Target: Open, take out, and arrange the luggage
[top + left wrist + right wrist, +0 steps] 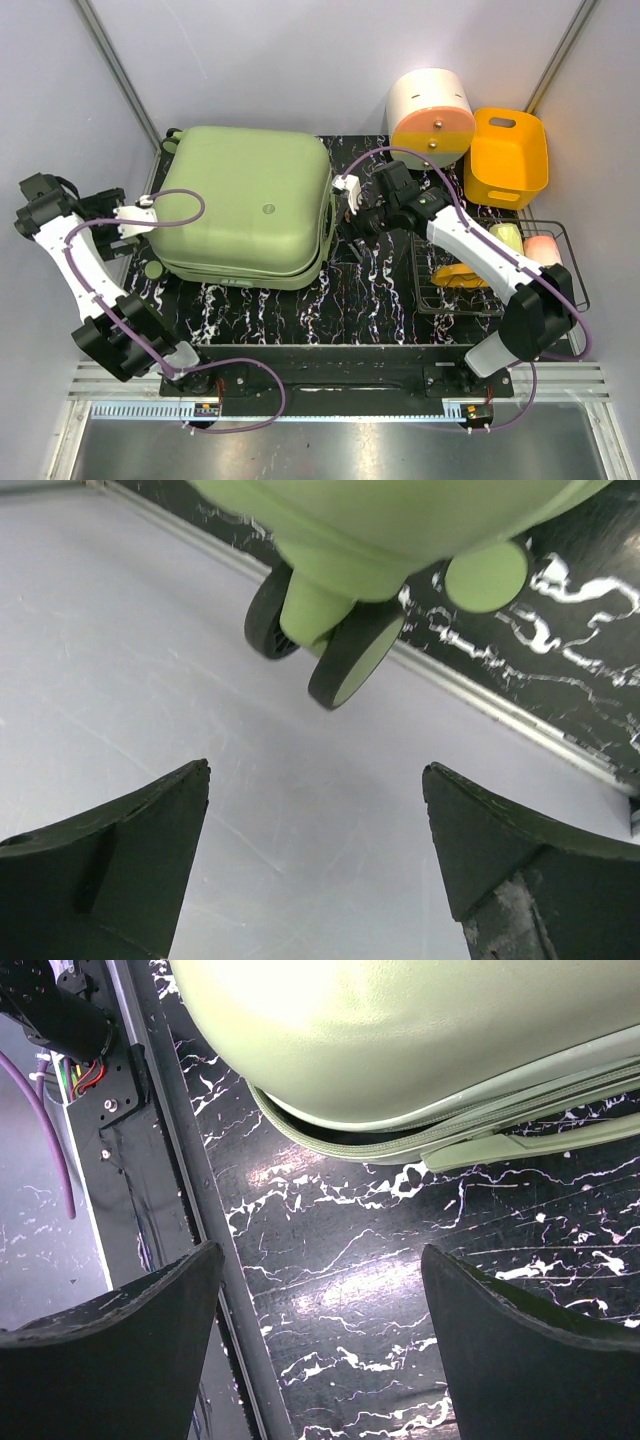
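Observation:
The pale green luggage (pixel 245 205) lies flat and closed on the black marbled mat, lid up, zip seam along its near and right sides. My left gripper (pixel 140 222) stands open just off its left edge; the left wrist view shows a green wheel (pixel 345 658) ahead of the empty fingers (pixel 150 850). My right gripper (pixel 350 205) is open at the case's right side, close to the seam. In the right wrist view the luggage (pixel 420 1040) shows its zip seam (pixel 450 1138) slightly gaping, above bare mat between the fingers (pixel 140 1340).
A cream-and-orange cylindrical box (pixel 432 112) and an orange bin (pixel 507 155) stand at the back right. A wire basket (pixel 545 235) at the right holds yellow, green and pink items. Grey walls close in left and right; a metal rail (pixel 330 375) runs along the near edge.

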Motion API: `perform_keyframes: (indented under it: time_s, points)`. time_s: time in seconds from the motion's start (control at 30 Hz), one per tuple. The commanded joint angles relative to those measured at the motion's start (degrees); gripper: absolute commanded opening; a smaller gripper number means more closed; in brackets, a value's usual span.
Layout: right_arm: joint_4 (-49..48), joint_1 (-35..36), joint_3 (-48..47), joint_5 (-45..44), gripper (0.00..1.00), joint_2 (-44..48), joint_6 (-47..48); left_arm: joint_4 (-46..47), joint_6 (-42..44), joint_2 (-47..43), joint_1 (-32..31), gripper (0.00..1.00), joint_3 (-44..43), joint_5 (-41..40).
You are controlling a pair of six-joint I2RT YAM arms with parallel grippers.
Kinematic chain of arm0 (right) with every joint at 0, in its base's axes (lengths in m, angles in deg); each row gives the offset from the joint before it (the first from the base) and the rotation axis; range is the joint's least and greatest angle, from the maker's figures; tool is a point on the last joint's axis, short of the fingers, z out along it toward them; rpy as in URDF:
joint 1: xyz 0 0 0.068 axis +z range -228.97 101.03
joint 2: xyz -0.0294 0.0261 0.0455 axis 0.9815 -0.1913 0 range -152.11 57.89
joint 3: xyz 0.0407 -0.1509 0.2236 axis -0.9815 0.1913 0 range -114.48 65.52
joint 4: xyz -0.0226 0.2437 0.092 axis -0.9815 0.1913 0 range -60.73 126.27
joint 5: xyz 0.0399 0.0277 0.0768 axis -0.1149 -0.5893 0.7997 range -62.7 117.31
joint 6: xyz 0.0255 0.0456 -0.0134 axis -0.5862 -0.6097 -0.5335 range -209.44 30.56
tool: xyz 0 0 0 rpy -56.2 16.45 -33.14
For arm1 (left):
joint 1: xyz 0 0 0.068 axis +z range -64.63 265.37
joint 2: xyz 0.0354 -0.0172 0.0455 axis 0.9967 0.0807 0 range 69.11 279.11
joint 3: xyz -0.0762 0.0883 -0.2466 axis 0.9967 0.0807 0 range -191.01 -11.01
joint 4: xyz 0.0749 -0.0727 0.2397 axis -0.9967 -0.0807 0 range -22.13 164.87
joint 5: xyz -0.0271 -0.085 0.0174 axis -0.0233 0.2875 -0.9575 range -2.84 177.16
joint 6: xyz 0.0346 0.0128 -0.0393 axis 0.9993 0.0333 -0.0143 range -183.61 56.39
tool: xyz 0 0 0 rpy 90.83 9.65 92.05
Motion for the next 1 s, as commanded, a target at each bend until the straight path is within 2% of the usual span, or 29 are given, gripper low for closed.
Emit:
perform_keyframes:
  time_s: [0.0, 0.1, 0.27, 0.37, 0.43, 0.47, 0.53, 0.57, 0.67, 0.7, 0.77, 0.97]
  points:
    - [0.45, 0.28, -3.94, 0.66, 0.90, -0.58, -0.10, -4.60, 7.54, -0.97, -0.10, 0.93, 0.41, 10.71]
    - [0.53, 0.28, -4.56, 0.58, 0.90, -1.02, -0.28, -4.42, 9.47, 0.87, -0.89, 0.94, 1.82, 11.42]
    - [0.80, 0.28, -4.83, 0.22, 0.90, -1.20, -0.11, 1.55, 6.58, 4.56, -1.51, 0.91, 3.57, 12.92]
    - [0.01, 0.28, -4.31, 0.22, 0.90, -1.03, -0.46, 3.31, 7.10, 5.53, -1.60, 0.85, 5.15, 13.80]
    - [-1.04, 0.28, -3.60, 0.40, 0.96, -0.76, -0.98, 4.36, 7.63, 4.75, -1.60, 0.79, 6.47, 15.11]
    - [-2.09, 0.28, -2.90, 0.57, 0.96, -0.33, -1.16, 4.45, 7.54, 4.48, -1.69, 0.69, 7.35, 15.64]
    - [-2.98, 0.36, -1.93, 1.01, 0.96, 0.20, -1.16, 3.76, 6.84, 3.00, -1.69, 0.56, 7.88, 16.96]
    - [-3.68, 0.36, -1.06, 1.01, 0.96, 0.99, -1.07, 3.14, 6.67, 2.20, -1.77, 0.43, 8.41, 17.14]
    - [-5.26, 0.36, 0.70, 0.93, 0.96, 2.75, 0.24, -0.02, 6.05, -0.52, -1.43, 0.25, 7.98, 17.22]
    - [-5.70, 0.36, 1.14, 0.84, 0.96, 3.28, 0.51, -0.81, 5.35, -1.14, -1.16, 0.13, 7.54, 18.36]
    - [-6.76, 0.71, 1.67, 0.49, 0.95, 4.07, 1.21, -2.66, 1.49, -2.55, -0.98, 0.00, 5.26, 19.94]
    - [-7.38, 1.86, -0.69, 0.57, 0.94, 4.42, 0.86, -3.54, -15.37, -3.43, -0.72, 0.00, -5.90, 28.11]
